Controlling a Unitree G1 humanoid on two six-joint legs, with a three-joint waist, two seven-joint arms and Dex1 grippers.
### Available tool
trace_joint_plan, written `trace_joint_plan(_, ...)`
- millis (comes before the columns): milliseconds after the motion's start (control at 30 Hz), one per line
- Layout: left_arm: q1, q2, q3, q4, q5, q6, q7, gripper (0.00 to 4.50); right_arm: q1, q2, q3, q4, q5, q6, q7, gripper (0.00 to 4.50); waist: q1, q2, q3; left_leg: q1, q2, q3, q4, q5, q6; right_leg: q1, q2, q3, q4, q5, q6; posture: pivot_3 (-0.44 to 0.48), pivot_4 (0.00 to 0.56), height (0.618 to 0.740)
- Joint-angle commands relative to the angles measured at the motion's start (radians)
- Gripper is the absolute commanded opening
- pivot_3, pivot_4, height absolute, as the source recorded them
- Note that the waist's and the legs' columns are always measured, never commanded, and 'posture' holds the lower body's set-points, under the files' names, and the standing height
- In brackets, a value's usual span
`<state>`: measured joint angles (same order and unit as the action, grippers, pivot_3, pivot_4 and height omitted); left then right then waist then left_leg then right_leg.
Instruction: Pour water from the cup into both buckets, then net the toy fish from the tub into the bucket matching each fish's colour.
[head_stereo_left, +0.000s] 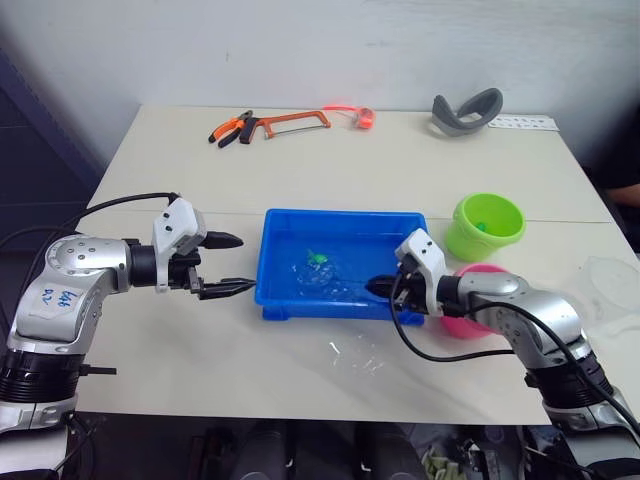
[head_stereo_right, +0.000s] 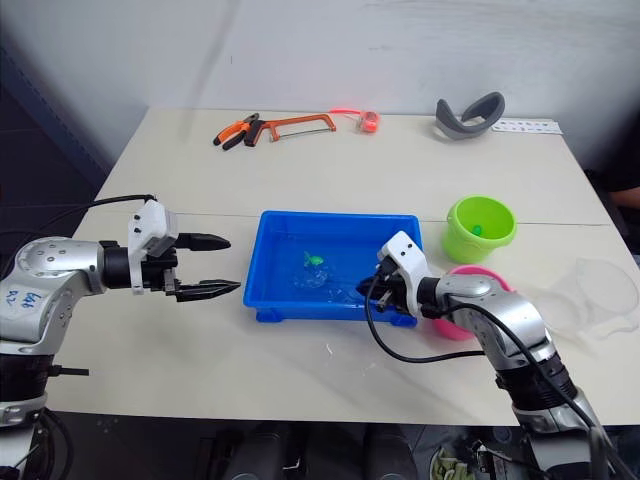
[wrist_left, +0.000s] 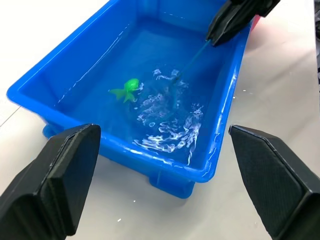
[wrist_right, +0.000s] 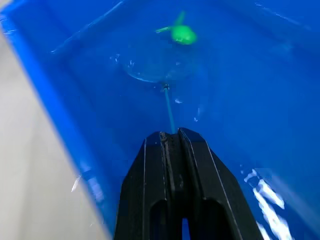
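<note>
The right gripper (wrist_right: 171, 135) pinched the net (wrist_right: 159, 75) handle over the tub, hoop beside a green fish (wrist_left: 128, 89). The left gripper (head_stereo_left: 232, 264) gaped wide over bare worktop (head_stereo_left: 180, 350) beside the tub.

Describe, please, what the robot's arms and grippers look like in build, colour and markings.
Both arms are rounded silver-grey metal segments with black joints and loose black cables. Each wrist carries a white angular camera block. The left gripper and right gripper each have two black tapered fingers, broad and flat-faced up close. The left arm's shoulder bears blue handwritten marks.
</note>
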<state>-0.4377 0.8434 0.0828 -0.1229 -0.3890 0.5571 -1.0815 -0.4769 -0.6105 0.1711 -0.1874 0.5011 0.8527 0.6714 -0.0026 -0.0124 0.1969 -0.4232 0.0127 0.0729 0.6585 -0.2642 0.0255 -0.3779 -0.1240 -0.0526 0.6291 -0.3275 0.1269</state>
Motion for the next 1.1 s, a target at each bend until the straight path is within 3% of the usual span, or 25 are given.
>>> trace_joint_plan(33, -0.043, -0.006, 0.003, 0.003, -0.015, -0.018, -0.003, 4.48, -0.007, -0.005, -0.068, -0.059, 0.002, -0.025, 0.0, 0.0, 0.002, 0.0, 0.0, 0.0, 0.0, 0.0, 0.0, 0.0, 0.0, 0.0, 0.0, 0.0, 0.0, 0.0, 0.0, 0.0, 0.15, 0.74)
trace_joint_plan(467, -0.281, -0.161, -0.111, 0.223, -0.006, -0.071, -0.056, 4.48, 0.12, -0.078, -0.252, -0.341, 0.028, 0.011, -0.046, 0.0, 0.004, 0.0, 0.0, 0.0, 0.001, 0.0, 0.0, 0.0, 0.0, 0.0, 0.004, 0.0, 0.0, 0.0, 0.0, 0.0, 0.15, 0.74)
trace_joint_plan(667, -0.408, -0.275, -0.151, 0.358, 0.001, -0.111, -0.093, 4.48, 0.21, -0.175, -0.51, -0.479, 0.09, 0.107, -0.083, 0.0, 0.015, 0.0, 0.0, 0.0, 0.001, 0.001, 0.0, 0.0, 0.0, 0.001, 0.005, 0.001, -0.001, 0.0, 0.001, 0.0, 0.15, 0.74)
trace_joint_plan(933, -0.479, -0.38, -0.179, 0.439, 0.008, -0.155, -0.124, 4.48, 0.325, -0.295, -0.755, -0.503, 0.062, 0.167, -0.105, 0.0, 0.023, 0.0, 0.0, 0.0, 0.002, 0.001, 0.001, 0.0, 0.0, 0.001, 0.006, 0.002, -0.001, 0.0, 0.001, 0.0, 0.15, 0.74)
trace_joint_plan(1100, -0.48, -0.409, -0.183, 0.42, 0.005, -0.154, -0.131, 4.48, 0.414, -0.386, -0.762, -0.398, -0.101, 0.035, -0.111, 0.0, 0.024, 0.0, 0.0, 0.0, 0.002, 0.002, 0.001, 0.0, 0.0, 0.001, 0.006, 0.003, -0.001, 0.0, 0.001, 0.0, 0.15, 0.74)
